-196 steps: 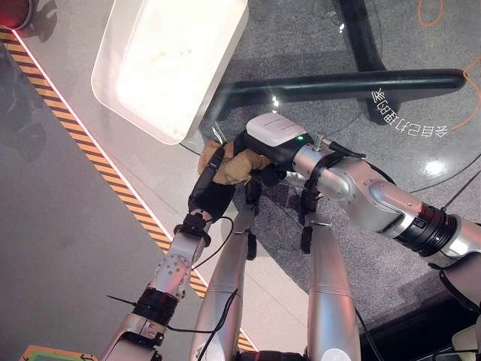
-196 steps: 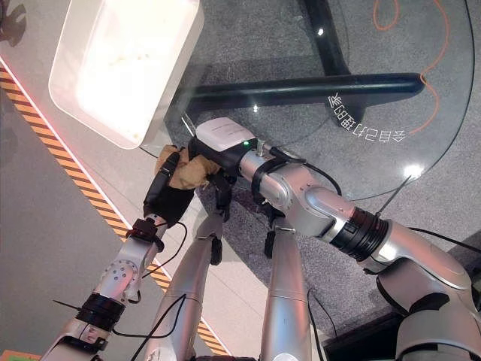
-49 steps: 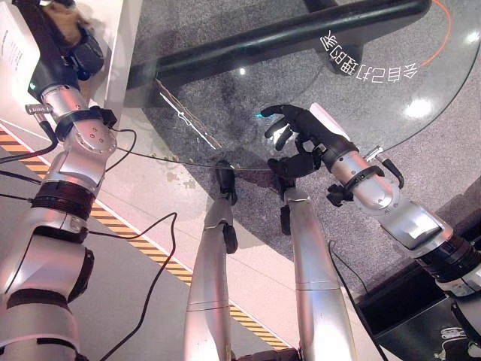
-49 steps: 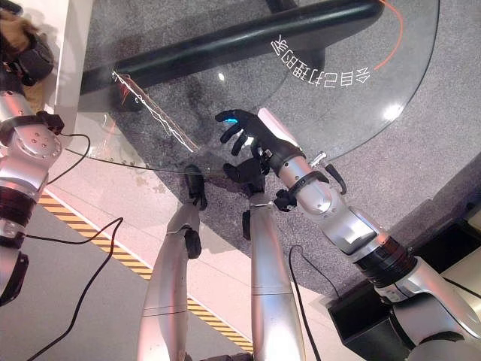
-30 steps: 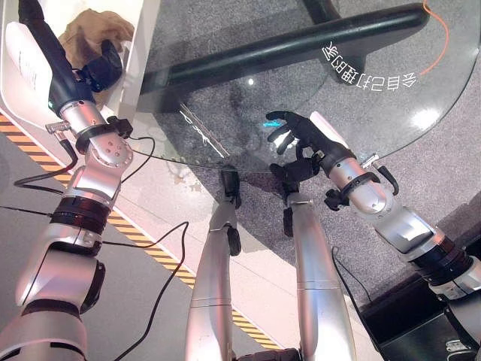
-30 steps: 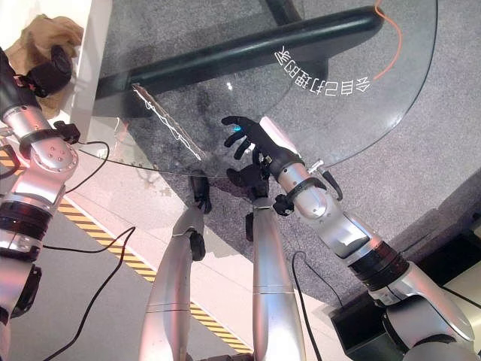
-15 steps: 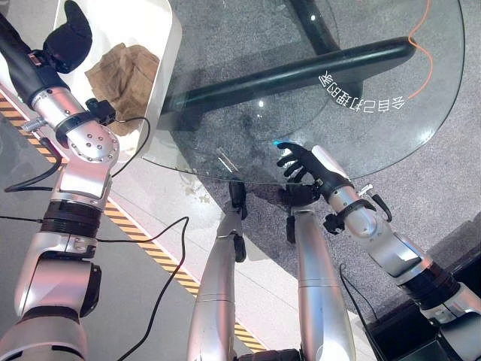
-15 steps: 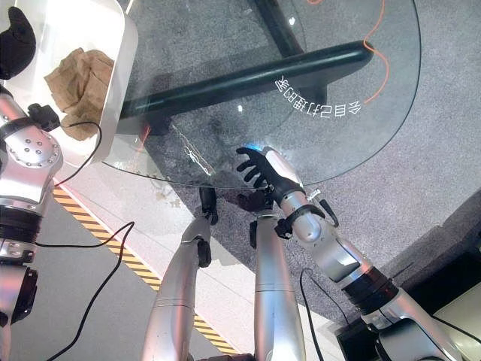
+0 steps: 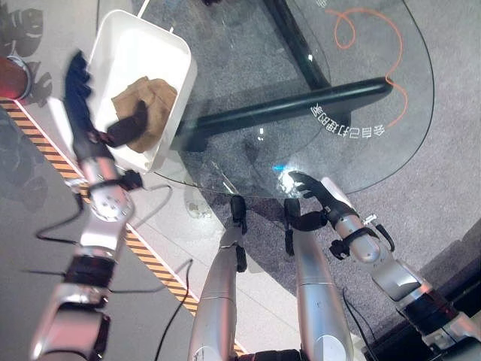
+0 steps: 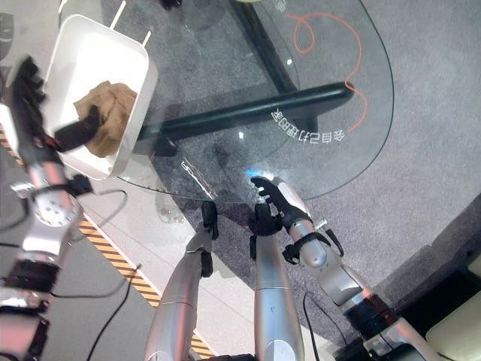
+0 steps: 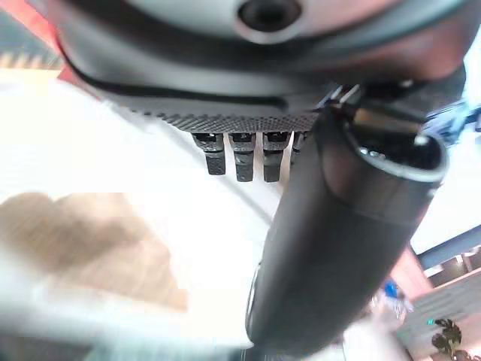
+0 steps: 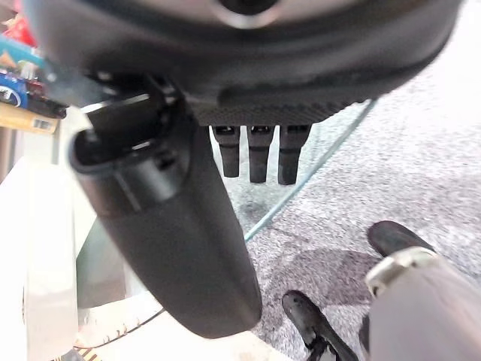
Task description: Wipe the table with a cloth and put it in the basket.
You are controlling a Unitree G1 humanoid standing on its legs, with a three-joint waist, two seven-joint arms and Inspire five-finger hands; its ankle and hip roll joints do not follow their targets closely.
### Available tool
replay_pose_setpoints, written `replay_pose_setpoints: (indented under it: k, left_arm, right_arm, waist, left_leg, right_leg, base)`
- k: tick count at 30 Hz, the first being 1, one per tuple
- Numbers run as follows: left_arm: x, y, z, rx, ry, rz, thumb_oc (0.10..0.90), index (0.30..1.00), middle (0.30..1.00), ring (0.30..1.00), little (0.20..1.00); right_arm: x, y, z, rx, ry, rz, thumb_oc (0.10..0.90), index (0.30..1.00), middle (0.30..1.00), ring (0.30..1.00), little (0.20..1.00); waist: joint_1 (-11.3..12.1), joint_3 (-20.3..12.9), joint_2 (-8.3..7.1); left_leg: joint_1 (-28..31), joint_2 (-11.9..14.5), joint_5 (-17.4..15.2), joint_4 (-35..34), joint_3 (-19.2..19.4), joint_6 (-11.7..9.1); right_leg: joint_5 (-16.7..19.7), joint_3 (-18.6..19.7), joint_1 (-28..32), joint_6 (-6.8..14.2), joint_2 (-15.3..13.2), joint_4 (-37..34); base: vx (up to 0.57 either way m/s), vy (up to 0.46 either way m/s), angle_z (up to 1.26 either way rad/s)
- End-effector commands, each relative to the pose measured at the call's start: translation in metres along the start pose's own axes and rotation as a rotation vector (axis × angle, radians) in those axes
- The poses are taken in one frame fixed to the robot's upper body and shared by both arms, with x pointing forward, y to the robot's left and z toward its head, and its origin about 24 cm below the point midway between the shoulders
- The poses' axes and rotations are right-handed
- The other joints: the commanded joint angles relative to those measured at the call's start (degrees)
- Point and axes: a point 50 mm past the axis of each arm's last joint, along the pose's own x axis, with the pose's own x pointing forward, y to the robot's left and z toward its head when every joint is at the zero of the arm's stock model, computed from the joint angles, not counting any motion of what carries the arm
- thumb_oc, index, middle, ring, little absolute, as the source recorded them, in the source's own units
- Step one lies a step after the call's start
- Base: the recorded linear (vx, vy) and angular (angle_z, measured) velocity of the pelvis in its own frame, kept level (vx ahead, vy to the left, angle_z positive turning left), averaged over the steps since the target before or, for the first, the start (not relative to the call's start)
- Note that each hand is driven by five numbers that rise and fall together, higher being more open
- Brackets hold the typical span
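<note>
The brown cloth [image 9: 146, 105] lies crumpled in the white basket [image 9: 128, 53], left of the round glass table [image 9: 353, 165]. My left hand [image 9: 89, 128] is at the basket's near-left side, open, its fingers straight and its thumb over the cloth. In the left wrist view the cloth [image 11: 83, 241] shows as a brown patch past the straight fingers [image 11: 240, 154], not held. My right hand [image 9: 316, 192] is open and holds nothing, at the table's near edge; its fingers [image 12: 255, 154] point along the glass rim.
A black table base bar [image 9: 293, 105] runs under the glass. An orange line printed on the glass top forms a loop. Yellow-and-black floor tape [image 9: 45, 143] runs past the basket's left side, with a red object [image 9: 11, 75] at the far left.
The left hand carried the cloth to the basket, let it go and now stands open beside it. The right hand drew back to the table's near edge. The camera has shifted.
</note>
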Motion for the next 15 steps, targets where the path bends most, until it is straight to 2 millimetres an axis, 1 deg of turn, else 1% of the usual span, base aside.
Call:
replay_pose_setpoints:
  k: [1,2,3,6,7,8,9,10,12,13,15]
  left_arm:
    - [-0.004,0.002,0.007,-0.051,-0.045,-0.068,0.8,0.9,0.9,0.9,0.9]
    - [-0.011,-0.002,-0.001,-0.049,-0.011,-0.096,0.8,0.9,0.9,0.9,0.9]
    - [-0.018,-0.006,-0.011,-0.077,0.058,-0.126,0.8,0.9,0.9,0.9,0.9]
    - [-0.048,-0.016,-0.045,-0.104,0.239,-0.244,0.8,0.9,0.9,0.9,0.9]
    - [-0.053,-0.018,-0.052,-0.118,0.286,-0.268,0.8,0.9,0.9,0.9,0.9]
    - [-0.062,-0.018,-0.061,-0.116,0.334,-0.294,0.8,0.9,0.9,0.9,0.9]
    - [-0.076,-0.018,-0.075,-0.118,0.414,-0.324,0.8,0.9,0.9,0.9,0.9]
    - [-0.092,-0.018,-0.091,-0.127,0.505,-0.346,0.8,0.9,0.9,0.9,0.9]
    - [-0.112,-0.017,-0.109,-0.15,0.634,-0.371,0.8,0.9,0.9,0.9,0.9]
    - [-0.131,-0.015,-0.126,-0.139,0.733,-0.366,0.8,0.9,0.9,0.9,0.9]
    - [-0.157,-0.011,-0.145,-0.167,0.878,-0.337,0.8,0.9,0.9,0.9,0.9]
  right_arm:
    - [-0.001,0.009,0.01,0.119,-0.104,-0.04,0.8,0.9,0.9,0.9,0.9]
    - [-0.001,0.01,0.004,0.135,-0.082,-0.046,0.8,0.9,0.9,0.9,0.9]
    - [-0.002,0.012,-0.001,0.158,-0.057,-0.044,0.8,0.9,0.9,0.9,0.9]
    - [-0.007,0.023,-0.027,0.222,0.043,-0.037,0.8,0.9,0.9,0.9,0.9]
    - [-0.008,0.025,-0.032,0.233,0.067,-0.037,0.8,0.9,0.9,0.9,0.9]
    - [-0.01,0.03,-0.039,0.256,0.099,-0.036,0.8,0.9,0.9,0.9,0.9]
    - [-0.013,0.035,-0.05,0.294,0.148,-0.034,0.8,0.9,0.9,0.9,0.9]
    - [-0.017,0.043,-0.063,0.33,0.21,-0.031,0.8,0.9,0.9,0.9,0.9]
    - [-0.023,0.051,-0.077,0.389,0.281,-0.028,0.8,0.9,0.9,0.9,0.9]
    - [-0.029,0.058,-0.092,0.443,0.351,-0.025,0.8,0.9,0.9,0.9,0.9]
    - [-0.039,0.07,-0.11,0.503,0.442,-0.017,0.8,0.9,0.9,0.9,0.9]
  waist:
    - [0.74,-1.15,-2.43]
    - [0.87,-1.15,-2.51]
    - [0.99,-1.15,-2.68]
    - [1.48,-1.15,-3.26]
    - [1.6,-1.25,-3.41]
    - [1.85,-2.25,-3.48]
    - [2.04,-3.32,-3.77]
    - [2.35,-5.11,-3.99]
    - [2.64,-6.77,-4.26]
    - [2.82,-8.62,-4.46]
    - [3.0,-11.38,-4.78]
  left_leg:
    - [4.03,-1.93,-6.25,3.37,-0.06,0.03]
    - [4.9,-1.74,-5.9,2.77,-0.17,0.02]
    - [6.13,-1.57,-5.56,2.04,-0.39,-0.08]
    - [10.39,-0.4,-4.84,-0.32,-0.41,-0.29]
    - [11.19,-0.17,-4.61,-0.89,-0.34,-0.34]
    - [12.09,0.21,-4.2,-2.05,-0.41,-0.41]
    - [13.68,0.67,-3.99,-3.24,-0.24,-0.45]
    - [15.13,1.21,-3.72,-4.48,-0.06,-0.57]
    - [17.16,1.77,-3.89,-5.55,0.13,-0.53]
    - [19.25,2.39,-4.0,-6.85,0.47,-0.58]
    - [22.15,3.13,-4.31,-8.4,1.33,-0.6]
  right_leg:
    - [5.31,5.59,7.05,4.23,3.7,-12.66]
    - [5.15,5.09,7.99,4.11,3.78,-12.7]
    - [4.97,4.67,9.44,3.97,3.89,-12.97]
    - [4.27,3.15,14.31,3.56,4.01,-13.97]
    - [4.26,2.84,15.24,3.47,4.0,-14.37]
    - [4.37,2.44,16.2,3.35,4.0,-15.21]
    - [4.09,1.82,17.85,3.12,3.88,-15.88]
    - [4.21,1.25,19.57,2.96,3.7,-17.13]
    - [4.16,0.49,21.68,2.89,3.21,-18.38]
    - [4.46,-0.01,23.94,2.94,2.9,-20.07]
    - [4.71,-0.68,27.23,3.08,2.64,-22.46]
  base:
    - [-0.19,-0.154,-0.06]
    - [-0.19,-0.134,-0.1]
    - [-0.18,-0.129,-0.05]
    - [-0.17,-0.137,-0.05]
    - [-0.15,-0.129,-0.05]
    - [-0.12,-0.129,-0.03]
    - [-0.09,-0.14,-0.07]
    - [-0.07,-0.129,-0.08]
    - [-0.04,-0.077,-0.07]
    - [0.02,-0.054,-0.06]
    - [0.07,-0.043,-0.07]
